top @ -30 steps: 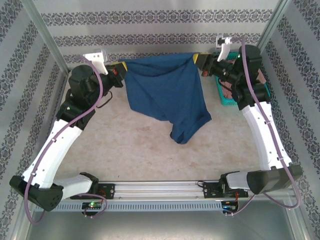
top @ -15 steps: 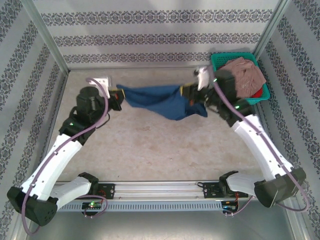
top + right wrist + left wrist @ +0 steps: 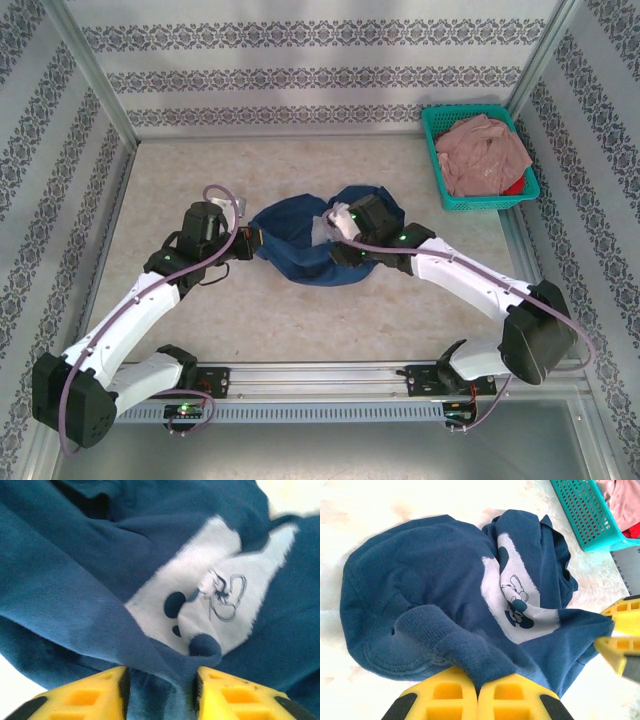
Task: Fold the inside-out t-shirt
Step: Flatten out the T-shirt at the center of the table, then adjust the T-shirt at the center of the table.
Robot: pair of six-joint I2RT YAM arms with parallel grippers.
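The dark navy t-shirt (image 3: 295, 240) lies bunched in a heap on the middle of the table, with a white printed patch (image 3: 512, 597) showing among its folds. My left gripper (image 3: 252, 241) is at the heap's left edge. In the left wrist view this gripper (image 3: 479, 692) is shut on a thick ribbed fold of the t-shirt (image 3: 420, 570). My right gripper (image 3: 332, 240) sits on the heap's right side. In the right wrist view its jaws (image 3: 161, 692) stand apart, with a loose fold of the t-shirt (image 3: 70, 585) lying between them.
A teal basket (image 3: 433, 160) with a dusty pink garment (image 3: 485, 150) stands at the back right corner; it also appears at the top right of the left wrist view (image 3: 585, 515). Metal frame posts and patterned walls bound the table. A rail runs along the near edge.
Both arms have brought the t-shirt down from being stretched in the air at the back to a heap on the table's middle. The right gripper's jaws have parted.
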